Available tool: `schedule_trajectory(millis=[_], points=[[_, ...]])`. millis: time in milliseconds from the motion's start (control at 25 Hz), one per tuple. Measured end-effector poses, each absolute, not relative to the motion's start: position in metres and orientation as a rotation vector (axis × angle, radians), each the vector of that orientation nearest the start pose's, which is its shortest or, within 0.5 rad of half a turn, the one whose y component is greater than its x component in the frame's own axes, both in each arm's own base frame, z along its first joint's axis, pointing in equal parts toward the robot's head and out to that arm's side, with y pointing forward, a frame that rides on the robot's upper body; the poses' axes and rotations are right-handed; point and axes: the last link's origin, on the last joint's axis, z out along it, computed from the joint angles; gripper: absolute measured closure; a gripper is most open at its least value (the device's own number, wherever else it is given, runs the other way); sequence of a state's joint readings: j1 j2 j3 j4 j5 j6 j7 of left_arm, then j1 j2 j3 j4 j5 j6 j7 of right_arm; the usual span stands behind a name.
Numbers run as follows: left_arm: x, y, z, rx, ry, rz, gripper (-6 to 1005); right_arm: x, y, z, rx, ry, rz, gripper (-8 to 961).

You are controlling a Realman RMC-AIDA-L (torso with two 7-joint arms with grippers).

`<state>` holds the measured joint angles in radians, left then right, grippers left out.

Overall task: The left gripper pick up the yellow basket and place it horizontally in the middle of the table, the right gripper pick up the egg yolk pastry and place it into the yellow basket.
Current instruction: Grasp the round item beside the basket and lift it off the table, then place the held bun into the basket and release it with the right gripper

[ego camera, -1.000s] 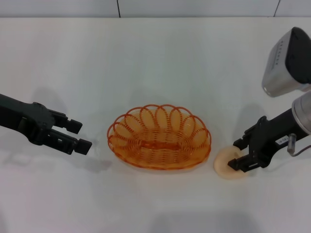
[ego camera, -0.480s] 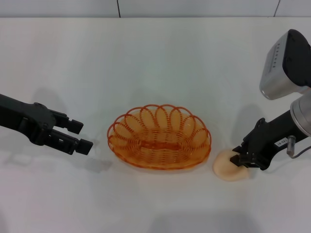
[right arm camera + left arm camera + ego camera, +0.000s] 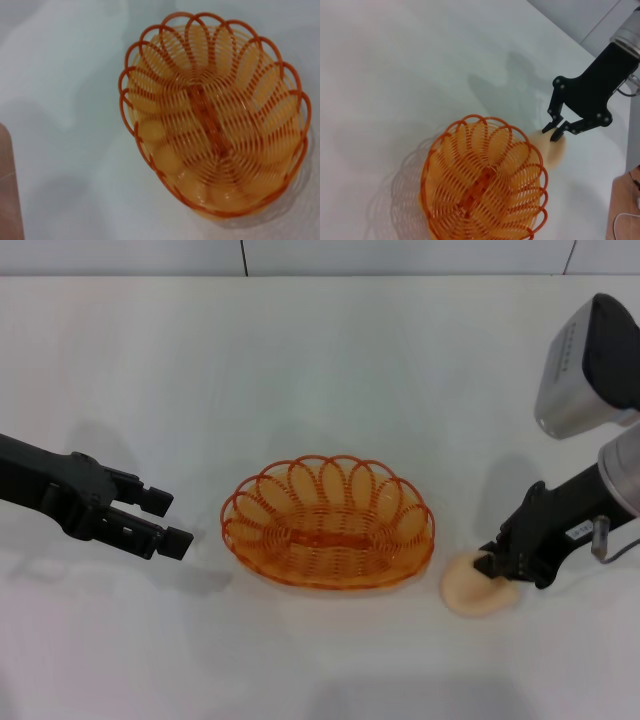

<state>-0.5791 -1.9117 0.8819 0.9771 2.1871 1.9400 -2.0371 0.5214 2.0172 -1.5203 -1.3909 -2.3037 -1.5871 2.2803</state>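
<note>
Over the past second the right gripper [image 3: 491, 564] has closed its fingers from a wide straddle to a narrow pinch on the egg yolk pastry [image 3: 474, 590] directly beneath it on the table [image 3: 320, 370], so the lift looks imminent. The empty yellow basket [image 3: 328, 522] sits just inboard of that gripper, long axis crosswise, already placed. The left gripper [image 3: 168, 520] hovers open and empty beyond the basket's far end.

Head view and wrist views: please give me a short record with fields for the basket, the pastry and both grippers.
yellow basket: upright on the table, centre, nothing inside
egg yolk pastry: on the table, right of the basket, apart from it
right gripper: down on the pastry, fingers closed on it
left gripper: open, left of the basket, not touching it
</note>
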Motion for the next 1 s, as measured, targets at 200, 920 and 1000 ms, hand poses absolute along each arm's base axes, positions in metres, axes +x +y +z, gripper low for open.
schedule_trajectory(millis=[200,920,1000], points=[[-0.239,0.32,0.076,-3.011,-1.087,-0.117,138,0.156,0.324,0.002,-2.946,0.525,-0.373,874],[-0.239,0.321,0.076,-3.014,-1.084,-0.116,138,0.084,0.338,-0.009,-3.003,0.27,-0.301,915],[-0.239,0.321,0.076,-3.012,-1.084,-0.116,138,0.08,0.339,-0.017,-3.016,0.251,-0.294,915]])
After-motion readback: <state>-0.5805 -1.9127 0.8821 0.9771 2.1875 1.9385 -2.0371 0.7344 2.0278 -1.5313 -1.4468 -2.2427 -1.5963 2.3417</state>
